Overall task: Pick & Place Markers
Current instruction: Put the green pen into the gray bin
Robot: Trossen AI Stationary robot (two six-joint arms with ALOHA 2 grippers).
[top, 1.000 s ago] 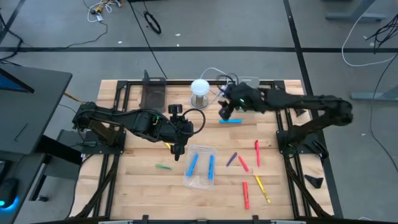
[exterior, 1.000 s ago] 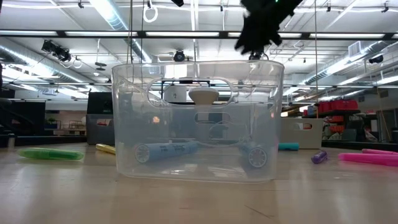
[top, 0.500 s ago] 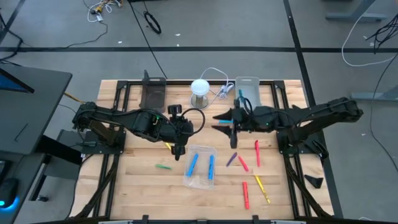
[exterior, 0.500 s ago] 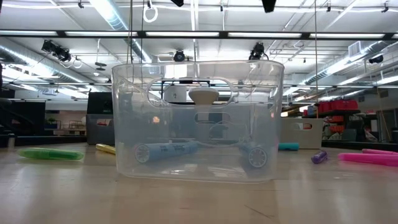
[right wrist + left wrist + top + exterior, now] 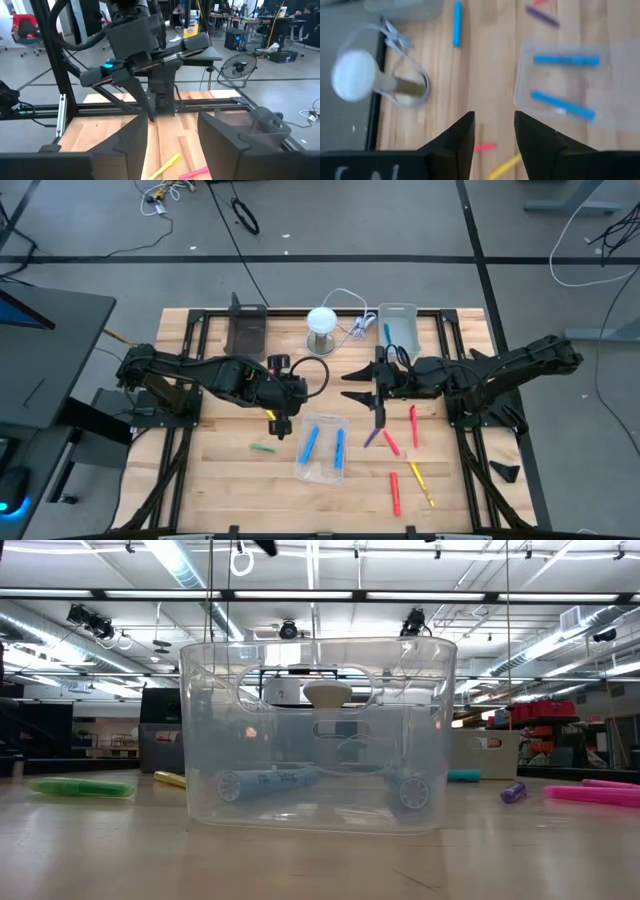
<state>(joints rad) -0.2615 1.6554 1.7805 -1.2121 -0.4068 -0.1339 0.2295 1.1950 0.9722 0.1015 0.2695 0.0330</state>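
Coloured markers lie on the wooden table. Two blue ones [image 5: 309,442] lie inside a clear tray [image 5: 322,465]. A green one [image 5: 262,448] lies left of the tray, and a purple one [image 5: 372,437], red ones [image 5: 413,425] and a yellow one [image 5: 422,483] lie right of it. My left gripper [image 5: 279,427] [image 5: 494,135] is open and points down over a yellow marker [image 5: 505,167] just left of the tray. My right gripper [image 5: 378,420] [image 5: 172,150] is open, above the table just beyond the purple marker. Another blue marker [image 5: 457,23] lies farther back.
A white round lamp-like object [image 5: 322,320] stands at the far edge with a cable. A black tray [image 5: 247,332] lies left of it. Right of it, a grey bin [image 5: 403,320] holds a blue marker. In the low view the clear tray [image 5: 318,730] fills the middle.
My right gripper has moved from beside the grey bin at the far edge toward the near edge, to above the purple and red markers, and has turned at the wrist. It has left the top of the low view. The markers have stayed where they were.
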